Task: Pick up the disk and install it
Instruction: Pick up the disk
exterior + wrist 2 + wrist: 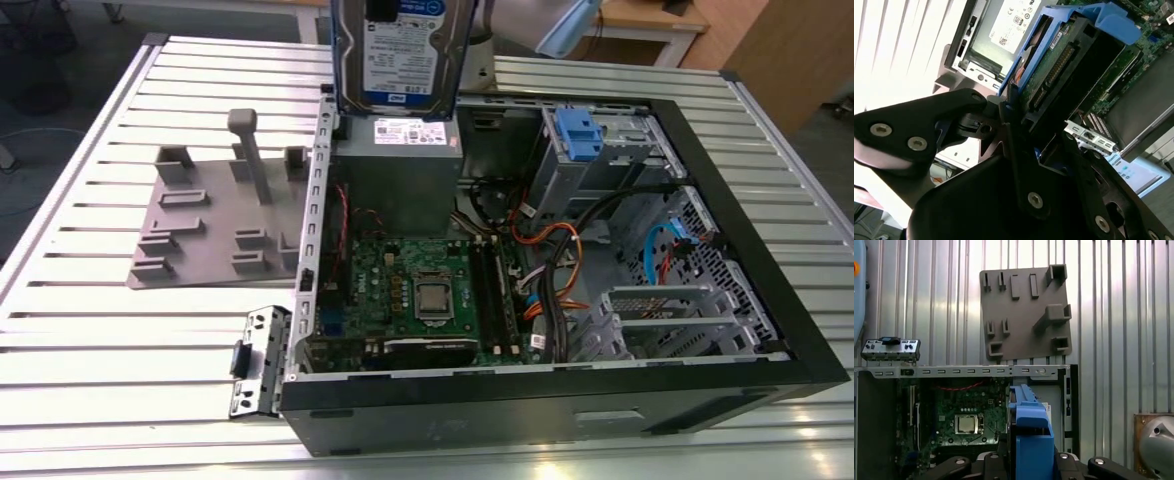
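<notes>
**Blue-framed disk (399, 58) held over the open computer case**

1. Disk position. In the exterior view I saw the disk standing upright above the far end of the computer case (754, 260), with its white-and-blue label facing the camera. Its lower edge sat just above the grey metal box (398, 175) with the white sticker. I could not tell whether the two touched. The disk was not seated in any bay of the case.

2. Claw state. In the second wrist view the black claw (1016, 117) was closed on the disk (1056, 65). Its fingers (954, 112) pressed against the blue frame on the disk's edges. The underside of the disk, with its green board and dark connector strip, faced this camera. In the first wrist view the blue frame of the disk (1029, 432) rose between the two sides of the claw (1029, 461).

3. Case interior. The case lay on its side with the cover off. The green circuit board (414, 290) lay on the floor of the case, on the near side of the grey metal box. A blue tab (577, 130) sat on the drive cage at the far end, towards the exterior view's right, well apart from the disk. Orange, black and blue cables ran between the board and the cage.

4. Surroundings. The case rested on a slatted metal table (94, 340). A grey holder plate (214, 225) with raised pegs lay on the table beside the case, on the exterior view's left. A small metal port panel (260, 360) lay against the near corner of the case.
</notes>
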Controlling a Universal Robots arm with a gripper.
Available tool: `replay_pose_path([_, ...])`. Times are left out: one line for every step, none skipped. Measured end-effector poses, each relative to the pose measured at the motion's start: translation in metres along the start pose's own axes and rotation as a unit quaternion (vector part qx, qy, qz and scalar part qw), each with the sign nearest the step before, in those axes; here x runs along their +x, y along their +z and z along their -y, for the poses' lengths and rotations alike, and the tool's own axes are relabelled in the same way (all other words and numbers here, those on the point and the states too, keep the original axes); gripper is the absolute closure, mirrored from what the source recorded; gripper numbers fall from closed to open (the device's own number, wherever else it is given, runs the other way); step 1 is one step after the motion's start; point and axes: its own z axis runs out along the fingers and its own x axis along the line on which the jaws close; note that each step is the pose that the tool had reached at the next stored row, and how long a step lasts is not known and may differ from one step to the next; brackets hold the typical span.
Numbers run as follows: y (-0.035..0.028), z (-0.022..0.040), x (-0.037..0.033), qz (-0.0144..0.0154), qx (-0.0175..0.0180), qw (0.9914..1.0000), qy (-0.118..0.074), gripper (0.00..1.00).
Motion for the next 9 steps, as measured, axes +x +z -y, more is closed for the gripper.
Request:
replay_pose_path([0.0000,0.0016,0.0008,0.0000,0.0000,1.00000,0.000,0.64])
replay_pose_path([0.0000,0.0031,0.0016,0.0000,0.0000,1.00000,0.000,0.64])
replay_pose_path([0.0001,0.0048,0.0023,0.0001,0.0000,1.00000,0.000,0.64])
replay_pose_path([0.0001,0.0066,0.0029,0.0000,0.0000,1.00000,0.000,0.64])
replay_pose_path([0.0001,0.0083,0.0035,0.0000,-0.0001,1.00000,0.000,0.64])
replay_pose_path([0.0001,0.0100,0.0042,0.0000,-0.0001,1.00000,0.000,0.64])
replay_pose_path([0.0002,0.0118,0.0049,0.0000,-0.0001,1.00000,0.000,0.64])
replay_pose_path([0.0002,0.0135,0.0055,0.0000,-0.0001,1.00000,0.000,0.64])
replay_pose_path([0.0002,0.0152,0.0062,0.0000,-0.0001,1.00000,0.000,0.64])
